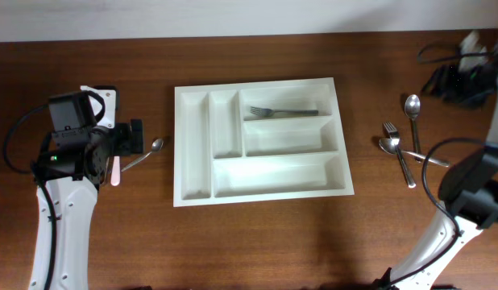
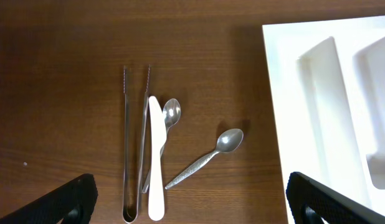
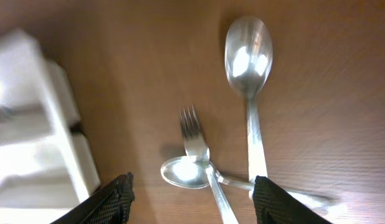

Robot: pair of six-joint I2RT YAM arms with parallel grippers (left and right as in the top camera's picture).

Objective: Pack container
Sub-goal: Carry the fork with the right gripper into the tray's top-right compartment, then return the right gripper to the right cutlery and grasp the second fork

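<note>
The white five-compartment tray (image 1: 195,145) lies mid-table and holds one fork (image 1: 283,111) in its top wide compartment. My left gripper (image 1: 130,138) is open and empty over loose utensils left of the tray. In the left wrist view, the gripper (image 2: 189,182) hovers over tongs (image 2: 126,143), a white knife (image 2: 155,162), a spoon (image 2: 171,112) and a second spoon (image 2: 228,141), with the tray rim (image 2: 283,93) at right. My right gripper (image 3: 194,180) is open and empty above a fork (image 3: 194,134), a small spoon (image 3: 183,172) and a large spoon (image 3: 248,53).
Right of the tray, the large spoon (image 1: 412,106), fork (image 1: 394,133) and small spoon (image 1: 386,146) lie crossed together. The right arm's black wrist and cables (image 1: 454,79) are at the far right corner. The tray's edge (image 3: 61,124) shows blurred at the left of the right wrist view.
</note>
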